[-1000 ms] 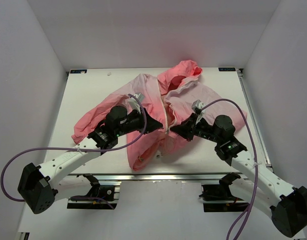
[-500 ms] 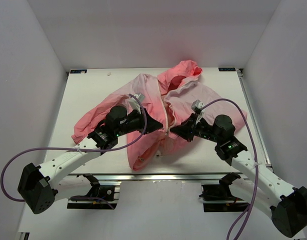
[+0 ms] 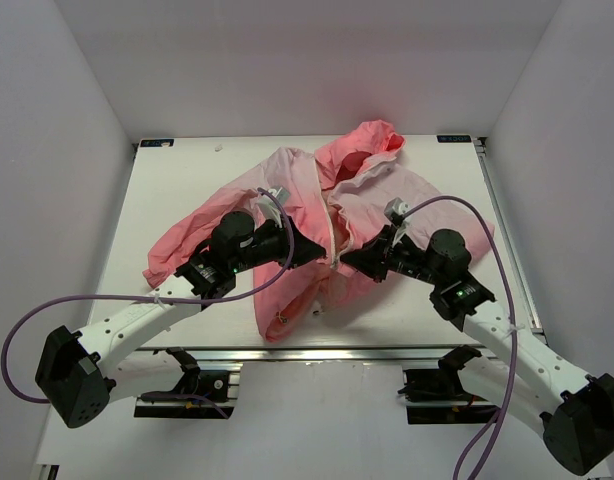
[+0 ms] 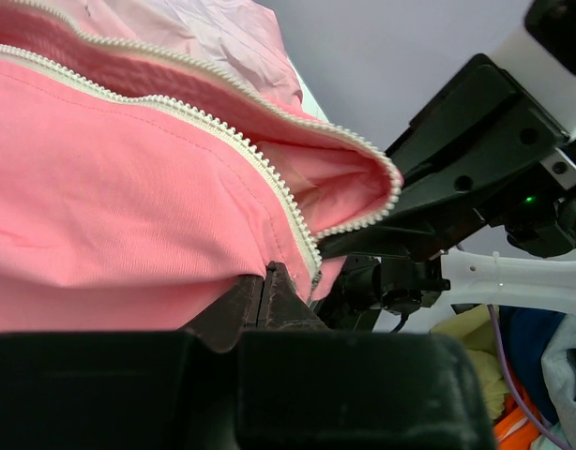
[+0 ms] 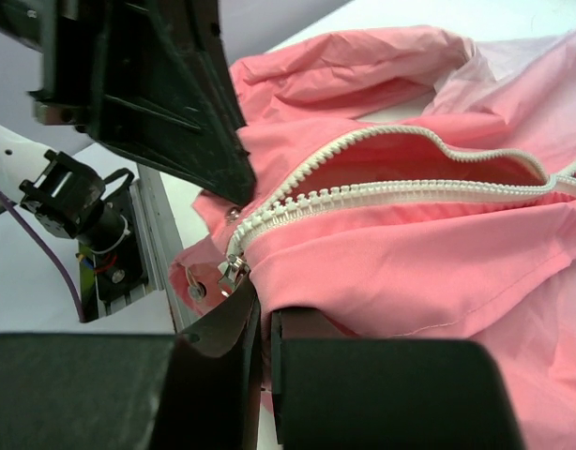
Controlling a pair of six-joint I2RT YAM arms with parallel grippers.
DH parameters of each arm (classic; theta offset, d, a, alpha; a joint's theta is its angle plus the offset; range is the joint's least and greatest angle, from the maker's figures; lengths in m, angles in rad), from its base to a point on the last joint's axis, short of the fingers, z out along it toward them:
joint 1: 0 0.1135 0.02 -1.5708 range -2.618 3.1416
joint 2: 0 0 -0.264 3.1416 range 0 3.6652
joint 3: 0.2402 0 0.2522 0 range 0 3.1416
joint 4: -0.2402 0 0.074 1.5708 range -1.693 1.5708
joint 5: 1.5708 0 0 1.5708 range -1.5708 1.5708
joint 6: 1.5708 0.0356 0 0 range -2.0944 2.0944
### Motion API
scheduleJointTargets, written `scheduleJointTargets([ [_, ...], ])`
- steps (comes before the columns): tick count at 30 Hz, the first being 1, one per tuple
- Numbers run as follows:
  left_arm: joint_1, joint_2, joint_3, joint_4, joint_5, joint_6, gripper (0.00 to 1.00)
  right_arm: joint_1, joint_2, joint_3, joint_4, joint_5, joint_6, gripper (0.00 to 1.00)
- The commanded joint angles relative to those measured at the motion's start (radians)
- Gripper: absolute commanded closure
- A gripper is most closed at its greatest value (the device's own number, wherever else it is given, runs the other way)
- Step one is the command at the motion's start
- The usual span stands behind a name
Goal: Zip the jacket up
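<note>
The pink hooded jacket (image 3: pixel 302 190) lies spread on the table, its front open and its white zipper (image 3: pixel 334 238) running down the middle. My left gripper (image 3: pixel 320 250) is shut on the jacket's left front edge near the zipper's lower end; in the left wrist view (image 4: pixel 266 275) the jaws pinch coral fabric just beside the zipper teeth (image 4: pixel 269 178). My right gripper (image 3: pixel 349 263) is shut on the right front edge, with fabric caught between its jaws in the right wrist view (image 5: pixel 265 314). The metal zipper slider (image 5: pixel 232 273) hangs at the bottom of the teeth, right beside my right gripper.
The white table (image 3: pixel 177 180) is walled on three sides. A metal rail (image 3: pixel 307 352) runs along its near edge. The jacket's hood (image 3: pixel 372 140) lies toward the back and one sleeve (image 3: pixel 182 245) stretches left. The two grippers are nearly touching.
</note>
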Motion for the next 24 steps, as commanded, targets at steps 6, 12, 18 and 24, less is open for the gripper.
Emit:
scheduleJointTargets([
  [6,-0.001,-0.007,0.016,-0.001,0.028,0.026,0.93,0.003,0.048,0.09,-0.068,0.006,-0.013,1.0],
  [12,0.001,0.009,0.023,0.014,0.074,0.041,0.61,0.003,0.045,0.085,-0.042,-0.006,-0.005,1.0],
  [18,0.001,0.013,0.022,0.026,0.111,0.052,0.5,0.003,0.048,0.076,-0.016,-0.003,0.015,1.0],
  [24,-0.001,0.045,0.033,0.019,0.133,0.055,0.65,0.003,0.056,0.076,-0.015,-0.004,0.021,1.0],
])
